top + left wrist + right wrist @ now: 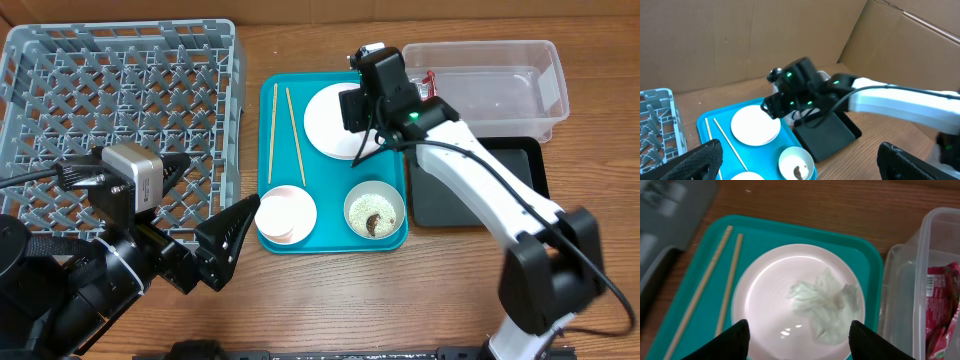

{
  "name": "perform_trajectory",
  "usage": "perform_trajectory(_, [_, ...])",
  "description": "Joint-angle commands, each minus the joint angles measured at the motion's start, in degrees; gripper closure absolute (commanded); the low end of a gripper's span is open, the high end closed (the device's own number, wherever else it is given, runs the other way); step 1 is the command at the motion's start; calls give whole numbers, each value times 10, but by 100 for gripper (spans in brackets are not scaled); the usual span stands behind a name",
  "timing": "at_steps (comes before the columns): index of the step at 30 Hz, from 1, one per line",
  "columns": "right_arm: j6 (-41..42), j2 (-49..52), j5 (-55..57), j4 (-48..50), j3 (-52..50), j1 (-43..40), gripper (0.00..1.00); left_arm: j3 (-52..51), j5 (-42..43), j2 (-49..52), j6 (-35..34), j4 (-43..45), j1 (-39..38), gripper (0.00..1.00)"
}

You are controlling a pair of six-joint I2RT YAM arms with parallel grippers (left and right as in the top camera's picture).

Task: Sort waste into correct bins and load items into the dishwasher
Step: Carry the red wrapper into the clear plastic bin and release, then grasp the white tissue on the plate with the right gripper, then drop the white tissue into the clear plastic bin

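Observation:
My right gripper (358, 108) (797, 342) is open and hovers over the round white-pink plate (330, 125) (770, 305) on the teal tray. A crumpled white tissue (826, 300) lies on the plate between the fingers. The red wrapper (428, 85) (942, 305) lies in the clear tub (520, 60). The bowl (375, 211) (796, 162) holds rice grains and brown bits. The pinkish dish (285, 214) and chopsticks (283, 130) (715, 275) lie on the tray. My left gripper (205, 215) (800, 167) is open and empty, above the rack's right edge. I see a cup on the pinkish dish.
The grey rack (60, 60) (660, 125) stands at the left. The teal tray (268, 100) (705, 125) is in the middle. The black tray (520, 180) (827, 132) lies at the right, in front of the clear tub. A cardboard wall stands behind.

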Motion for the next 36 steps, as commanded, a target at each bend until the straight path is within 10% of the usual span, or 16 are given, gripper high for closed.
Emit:
perform_trajectory(1, [-15,56,57,31,-14,-8,34,7,10,0,13,0,2,0])
perform_trajectory(13, [-15,151,31,67,-14,-9,36,7,10,0,13,0,2,0])
perform_trajectory(19, [-15,159,31,53,-14,-9,59,7,10,1,13,0,2,0])
perform_trajectory(23, [-14,158,29,43,-12,-8,95,7,10,1,13,0,2,0])
perform_trajectory(36, [83,-3,27,-36,60,-51,96,7,10,1,13,0,2,0])
